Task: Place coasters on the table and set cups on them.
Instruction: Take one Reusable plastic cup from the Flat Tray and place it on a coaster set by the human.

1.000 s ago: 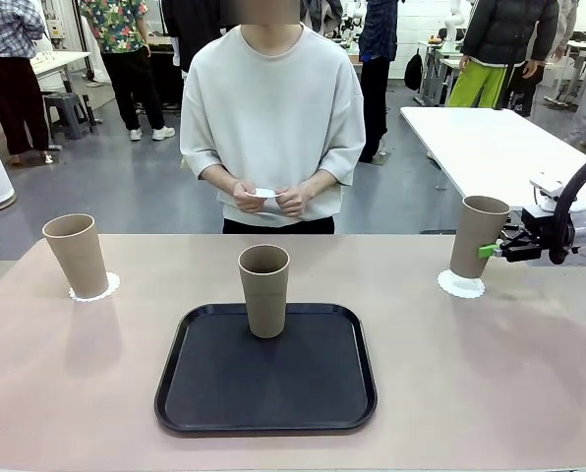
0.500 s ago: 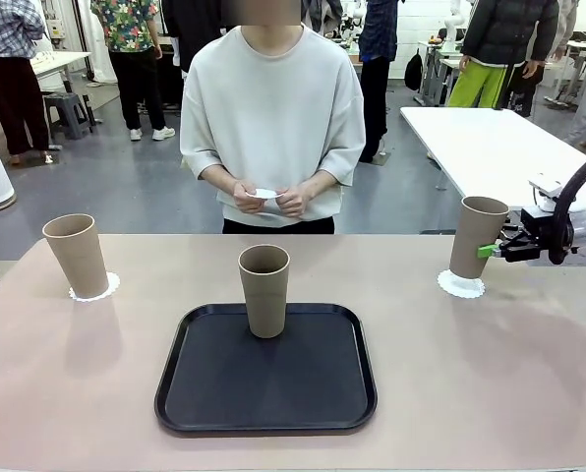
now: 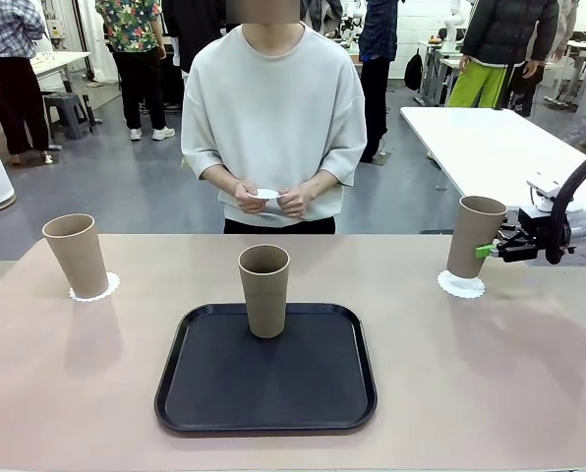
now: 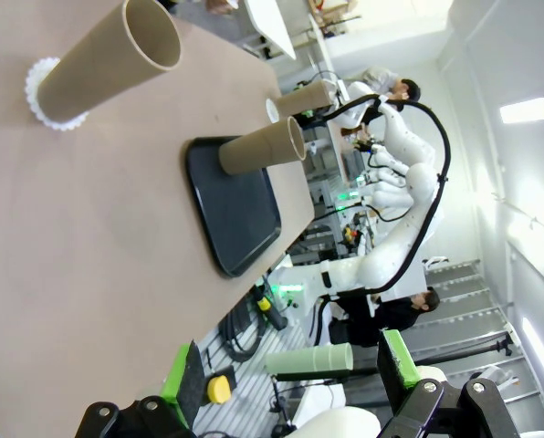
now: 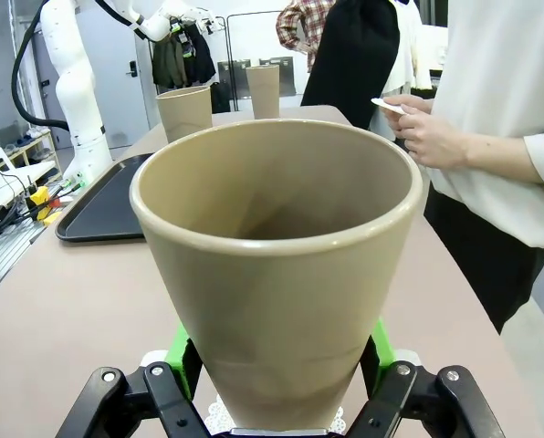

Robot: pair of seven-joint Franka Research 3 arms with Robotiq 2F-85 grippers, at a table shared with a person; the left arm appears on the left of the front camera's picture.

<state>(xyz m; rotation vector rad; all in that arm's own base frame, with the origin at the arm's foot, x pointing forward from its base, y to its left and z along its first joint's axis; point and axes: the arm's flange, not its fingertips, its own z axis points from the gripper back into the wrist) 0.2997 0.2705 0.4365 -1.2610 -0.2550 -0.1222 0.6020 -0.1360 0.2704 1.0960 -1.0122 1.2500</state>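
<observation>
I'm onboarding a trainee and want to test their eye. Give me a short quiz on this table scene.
1. True or false: the middle tall tapered tan tumbler stands on the black rounded-square tray.
2. The right end effector is: A open; B shut on the right tan tumbler; C resting on the tray.
3. Fill in: the person's hands hold a small white ____.
Key: 1 true; 2 B; 3 scalloped paper coaster.

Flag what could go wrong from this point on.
The right hand is shut on the right cup over its coaster; whether the base is down is unclear, so opening now might drop or rock it.
The light coaster could shift under any sideways drag.
The middle cup stands on the tray while the person holds the third coaster; laying it may cross the next pick.
</observation>
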